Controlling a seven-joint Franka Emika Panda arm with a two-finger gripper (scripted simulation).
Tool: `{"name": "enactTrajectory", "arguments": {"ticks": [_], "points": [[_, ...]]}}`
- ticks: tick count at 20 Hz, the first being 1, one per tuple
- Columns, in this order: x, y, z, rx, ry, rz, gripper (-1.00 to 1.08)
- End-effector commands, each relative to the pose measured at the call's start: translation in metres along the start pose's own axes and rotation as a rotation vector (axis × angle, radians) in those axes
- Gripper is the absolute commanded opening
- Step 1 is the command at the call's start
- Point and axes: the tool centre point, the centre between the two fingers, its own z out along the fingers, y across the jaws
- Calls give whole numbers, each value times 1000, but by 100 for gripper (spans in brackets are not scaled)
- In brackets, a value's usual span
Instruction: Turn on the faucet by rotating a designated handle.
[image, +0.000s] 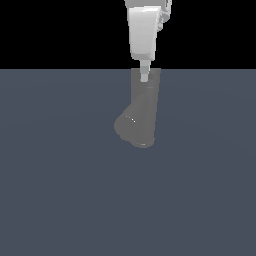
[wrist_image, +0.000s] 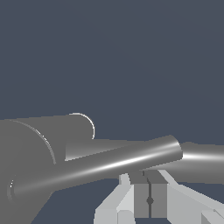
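Observation:
The dull grey faucet (image: 144, 112) stands upright in mid-scene, with its fat rounded stub (image: 126, 126) branching low toward the exterior view's left. My gripper (image: 144, 77) comes straight down from the white arm onto the faucet's top. In the wrist view the faucet's thick body (wrist_image: 30, 157) fills one side, and a slim glinting bar, the handle (wrist_image: 113, 162), runs across just in front of my gripper (wrist_image: 149, 183). The two fingers are pressed together with nothing between them, their tips right at the bar. The handle cannot be made out in the exterior view.
A flat blue-grey floor (image: 60, 190) spreads all around the faucet. The white arm (image: 144, 30) hangs above it against a black background.

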Motion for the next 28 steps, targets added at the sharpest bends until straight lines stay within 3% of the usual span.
{"name": "enactTrajectory", "arguments": {"ticks": [1,2,3,28], "points": [[45,-2,-1,-1,2,54,-100],[45,-2,-1,-1,2,54,-100],[11,0,0,0,1,2,-100],[92,-61,0,0,2,43,-100]]}}
